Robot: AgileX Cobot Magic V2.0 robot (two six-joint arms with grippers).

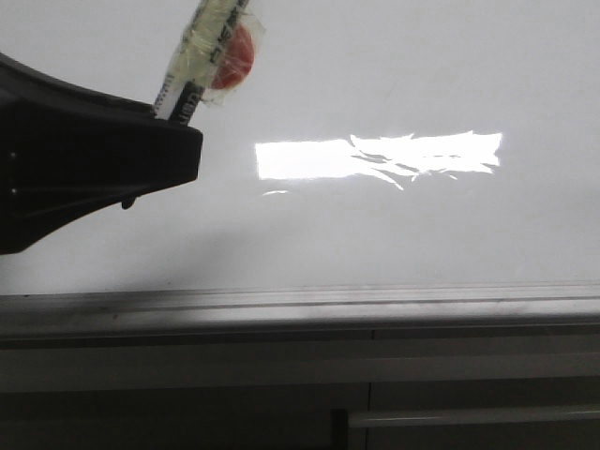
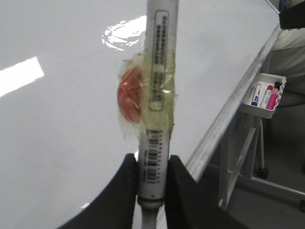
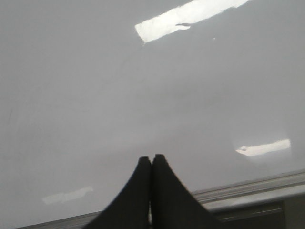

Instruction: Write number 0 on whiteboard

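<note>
The big white whiteboard [image 1: 394, 84] fills most of what I can see, shiny, with a bright patch of light [image 1: 375, 157] on it. Along its near side runs a grey metal edge strip [image 1: 375, 305].

The left gripper [image 2: 151, 183] is squeezed tight on a marker [image 2: 159, 71] — a white pen with small print and a barcode down its side. A round red thing [image 2: 129, 95] is stuck to the pen with clear yellowish tape [image 2: 159, 107]. From the front the pen pokes up and slants to the right out of the black gripper, over the left part of the board. I cannot see its tip.

The right gripper [image 3: 151, 164] has its two black fingers pressed together with nothing between them. It is over bare board, near the edge strip.

Off the side of the board hangs a small white tray [image 2: 264, 95] with a few pens in it.

No number 0 shows on the board — no black line anywhere I can see
</note>
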